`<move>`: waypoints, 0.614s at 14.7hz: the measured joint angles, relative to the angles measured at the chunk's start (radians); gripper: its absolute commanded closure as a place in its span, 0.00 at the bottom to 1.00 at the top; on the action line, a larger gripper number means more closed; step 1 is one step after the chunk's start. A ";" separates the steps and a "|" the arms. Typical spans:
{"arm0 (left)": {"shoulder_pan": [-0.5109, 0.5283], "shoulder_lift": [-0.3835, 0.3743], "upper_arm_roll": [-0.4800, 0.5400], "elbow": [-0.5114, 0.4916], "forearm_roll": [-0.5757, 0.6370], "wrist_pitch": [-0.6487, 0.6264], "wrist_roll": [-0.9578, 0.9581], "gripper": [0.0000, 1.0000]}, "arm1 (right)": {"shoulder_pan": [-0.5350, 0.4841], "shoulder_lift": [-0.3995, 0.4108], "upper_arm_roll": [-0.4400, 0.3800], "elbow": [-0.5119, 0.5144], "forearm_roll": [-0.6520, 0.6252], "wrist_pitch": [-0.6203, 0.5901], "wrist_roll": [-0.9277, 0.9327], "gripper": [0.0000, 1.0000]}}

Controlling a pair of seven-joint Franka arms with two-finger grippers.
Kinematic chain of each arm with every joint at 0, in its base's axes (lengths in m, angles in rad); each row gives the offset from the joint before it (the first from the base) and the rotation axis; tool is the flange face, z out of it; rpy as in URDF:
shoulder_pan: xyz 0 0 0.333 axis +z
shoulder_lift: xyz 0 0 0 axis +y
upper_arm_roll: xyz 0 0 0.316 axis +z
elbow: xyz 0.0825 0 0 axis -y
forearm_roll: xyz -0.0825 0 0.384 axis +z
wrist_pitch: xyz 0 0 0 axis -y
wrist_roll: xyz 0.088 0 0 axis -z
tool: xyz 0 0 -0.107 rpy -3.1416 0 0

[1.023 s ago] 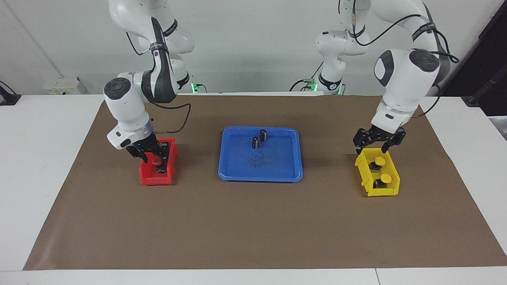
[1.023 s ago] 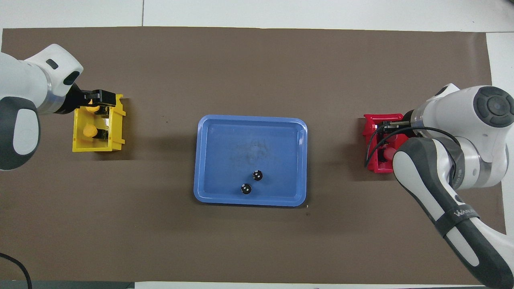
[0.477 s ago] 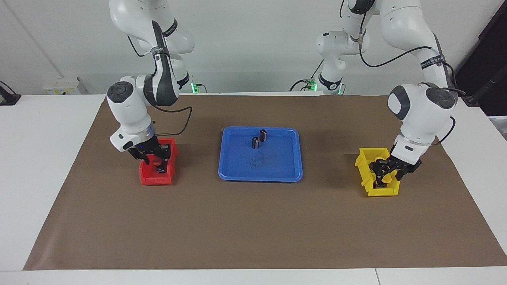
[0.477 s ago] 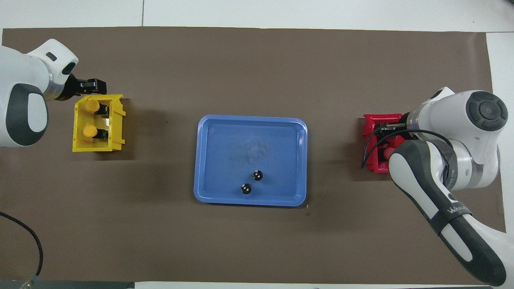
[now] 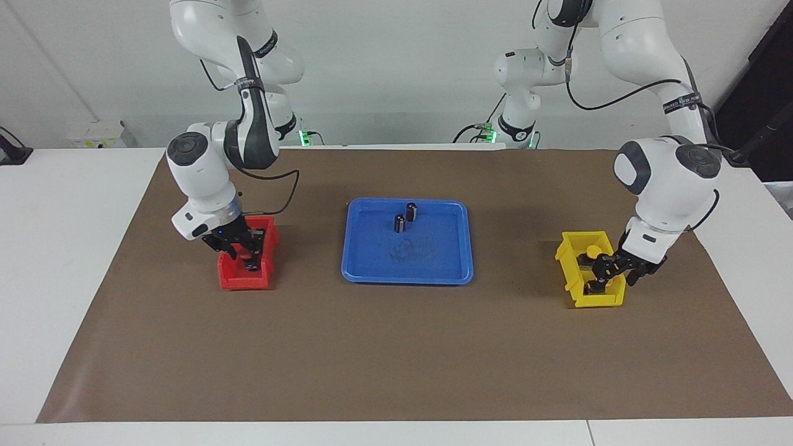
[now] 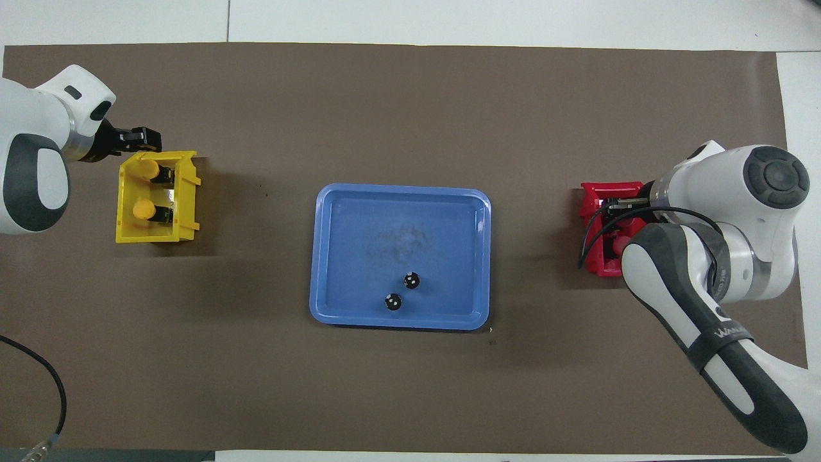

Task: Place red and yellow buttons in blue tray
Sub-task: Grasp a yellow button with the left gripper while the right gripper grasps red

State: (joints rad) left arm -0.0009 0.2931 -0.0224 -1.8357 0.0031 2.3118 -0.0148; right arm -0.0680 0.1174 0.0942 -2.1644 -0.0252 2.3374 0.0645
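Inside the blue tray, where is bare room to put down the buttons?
In the blue tray, the floor farther from the robots than the two dark cylinders is bare. It is crowded only around those cylinders, by the rim nearest the robots.

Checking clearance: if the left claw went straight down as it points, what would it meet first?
Probably the rim of the small yellow plastic bin; the left claw hangs just above it, though depth is unclear.

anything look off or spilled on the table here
Nothing spilled or toppled. The only oddity: two dark cylinders stand upright in the blue tray, while the yellow buttons are in the yellow bin and a red button shows in the red bin.
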 measured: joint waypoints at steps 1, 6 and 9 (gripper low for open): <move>0.000 0.001 0.000 -0.010 0.000 0.012 0.000 0.25 | 0.000 0.000 0.000 -0.001 0.000 0.000 0.000 0.70; 0.000 0.003 -0.001 -0.067 0.000 0.071 0.001 0.46 | -0.001 0.000 0.000 0.019 0.000 -0.037 0.000 0.71; 0.000 0.004 -0.001 -0.081 0.000 0.083 0.001 0.91 | 0.000 0.011 0.002 0.169 -0.001 -0.225 0.000 0.71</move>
State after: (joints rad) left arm -0.0007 0.2969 -0.0232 -1.9168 0.0032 2.3946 -0.0136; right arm -0.0679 0.1288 0.0958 -1.9958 -0.0258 2.1123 0.0645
